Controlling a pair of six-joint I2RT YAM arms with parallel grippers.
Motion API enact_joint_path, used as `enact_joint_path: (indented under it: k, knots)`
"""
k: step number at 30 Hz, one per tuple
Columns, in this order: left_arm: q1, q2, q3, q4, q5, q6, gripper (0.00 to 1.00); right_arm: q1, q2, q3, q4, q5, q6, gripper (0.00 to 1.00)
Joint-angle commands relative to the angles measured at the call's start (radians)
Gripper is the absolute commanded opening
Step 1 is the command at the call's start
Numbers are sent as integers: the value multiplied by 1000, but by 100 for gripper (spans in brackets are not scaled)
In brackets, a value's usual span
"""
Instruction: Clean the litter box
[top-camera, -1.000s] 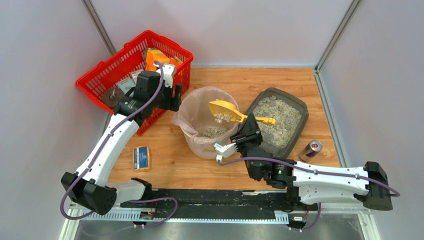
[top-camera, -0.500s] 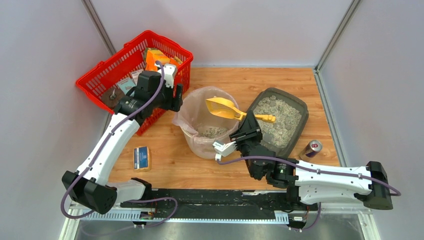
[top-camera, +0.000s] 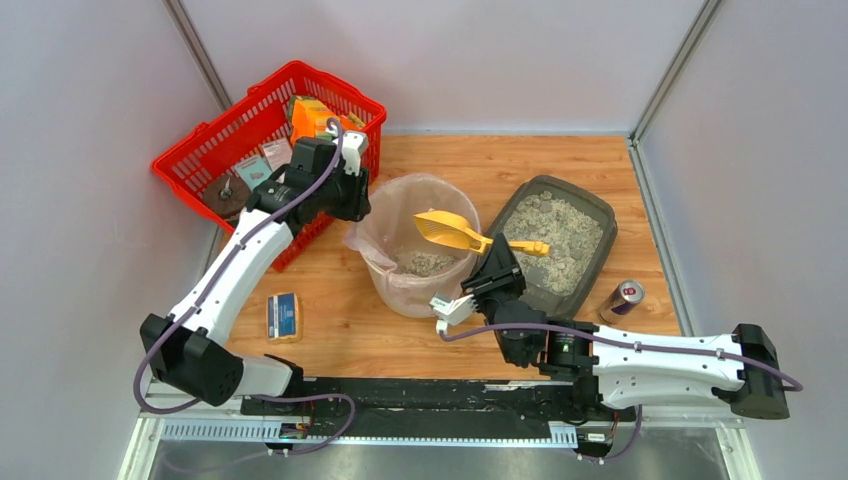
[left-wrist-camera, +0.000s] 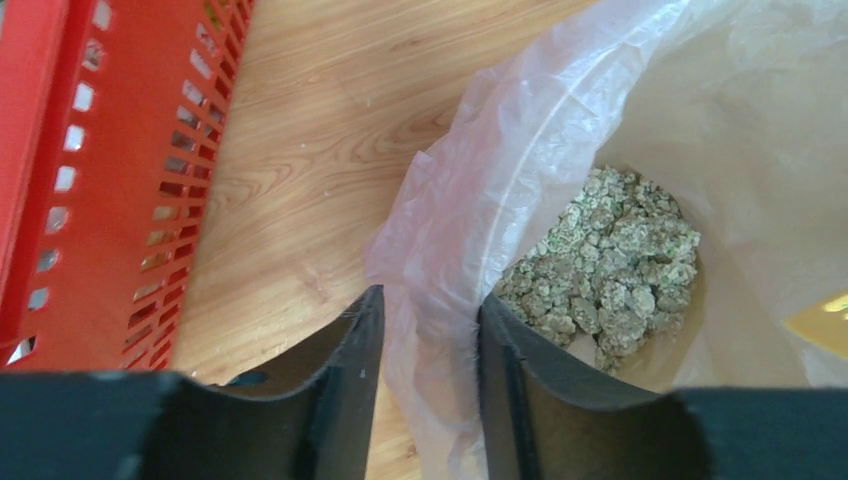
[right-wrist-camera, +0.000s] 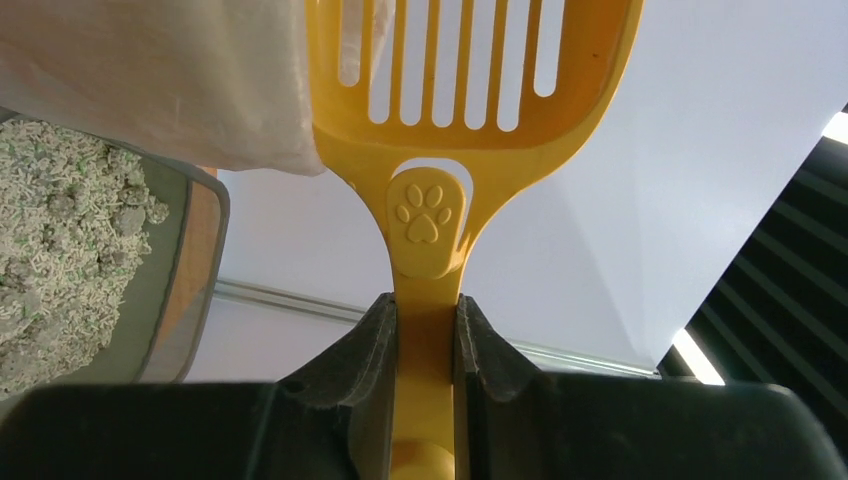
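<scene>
2 fingers of my right gripper are clamped on the yellow scoop, low on the flat handle just under the paw print. It is light, stiff, smooth plastic, so a hold this far back gives reach but could let the blade twist if I dig hard. From above, the blade hangs over the bin, and the slots I can see are bare.

Just right of the bin, angled on the table, sits the litter box, with my right gripper at its near-left edge. I judge that tray rigid at the rim but weighty, with a loose load that would slide if tipped. It is better left flat and worked with the scoop. If it had to move, the bare rim is the only place to take hold.

1 heap of grey-green clumps lies at the bottom of the bin. They look crumbly, so gentle lifts only.

At the bin's far-left rim my left gripper straddles the clear liner, with 1 finger outside and 1 inside. The jaws stand part-way apart with film between them, and I cannot tell whether they pinch it. That film is soft and slippery and would need a full squeeze.

Farthest back, the red basket sits behind the left arm.
</scene>
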Motion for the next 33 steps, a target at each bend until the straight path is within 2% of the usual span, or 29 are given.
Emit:
enact_joint_path:
  k: [1,8,11,12,14,15,16,17,18,22,23,28,31,33]
  knots:
    - [3,21,48,-17,-6,3,40,7,-22,-1,-93,32,-68,0]
    - [3,27,48,-16,11,0,38,9,-37,74,-5,28,-74,0]
    - [2,23,45,-14,15,-3,38,7,-23,130,-33,36,28,0]
    - [2,23,46,-16,20,-5,38,9,-17,159,-63,49,79,0]
    - [0,15,46,-9,31,-6,38,7,3,219,-210,65,304,0]
    - [0,7,46,-8,31,-6,41,7,10,294,-338,66,387,0]
    - [-1,3,43,-3,28,-6,44,9,21,324,-400,62,561,0]
    - [-4,-2,42,0,17,-5,48,7,24,356,-451,56,626,0]
    - [-4,-8,38,-2,9,-3,58,7,23,388,-521,39,689,0]
    - [-4,-31,37,1,-44,3,72,7,3,414,-579,-4,904,0]
    - [-4,-45,34,4,-67,6,76,7,-2,422,-593,-23,1005,0]
    - [-4,-103,2,52,-98,6,79,-11,-54,451,-656,-84,1214,0]
    - [-4,-137,-15,76,-133,6,79,-83,-80,459,-706,-176,1335,0]
    - [-4,-154,-27,90,-138,5,79,-190,-82,486,-779,-282,1450,0]
